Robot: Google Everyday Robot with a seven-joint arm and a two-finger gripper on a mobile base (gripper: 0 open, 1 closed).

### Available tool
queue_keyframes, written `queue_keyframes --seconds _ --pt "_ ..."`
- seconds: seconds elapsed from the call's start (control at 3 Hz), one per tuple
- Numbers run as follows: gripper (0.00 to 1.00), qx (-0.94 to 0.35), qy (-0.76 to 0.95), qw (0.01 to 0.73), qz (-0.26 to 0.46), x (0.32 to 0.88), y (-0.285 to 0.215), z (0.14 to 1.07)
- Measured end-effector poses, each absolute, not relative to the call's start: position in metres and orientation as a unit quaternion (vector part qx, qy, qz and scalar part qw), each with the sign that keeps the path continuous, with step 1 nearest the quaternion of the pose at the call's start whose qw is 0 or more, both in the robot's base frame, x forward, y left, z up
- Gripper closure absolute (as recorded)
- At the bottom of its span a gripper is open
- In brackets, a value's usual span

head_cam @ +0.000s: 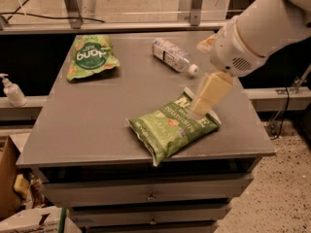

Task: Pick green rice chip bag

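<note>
Gripper [201,79], fingers spread and empty, hovers over the Kettle bag [172,125]. Green rice chip bag [91,57] lies flat at the table's [97,125] far left; best to cross and centre above it before descending.

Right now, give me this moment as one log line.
gripper: above potato chip bag, right side of table | green rice chip bag: far left corner, untouched | water bottle: lying, far side

On the surface [97,120]: rice chip bag [91,57] back left, bottle [172,56] right of it, Kettle bag [170,127] front right. The tool [206,98] hangs over the Kettle bag's right end.
</note>
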State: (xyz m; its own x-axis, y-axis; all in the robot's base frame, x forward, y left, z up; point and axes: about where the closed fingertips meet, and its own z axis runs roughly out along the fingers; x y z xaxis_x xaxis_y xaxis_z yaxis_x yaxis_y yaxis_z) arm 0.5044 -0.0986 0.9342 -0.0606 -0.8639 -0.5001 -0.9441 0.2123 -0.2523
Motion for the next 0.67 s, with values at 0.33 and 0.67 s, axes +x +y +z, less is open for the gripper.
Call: queue_keyframes --seconds 0.33,0.67 --pt "0.00 -0.604 0.713 0.340 0.107 0.5464 -0.0513 0.9283" --pt "0.00 -0.604 0.713 0.340 0.107 0.5464 -0.0512 0.9283"
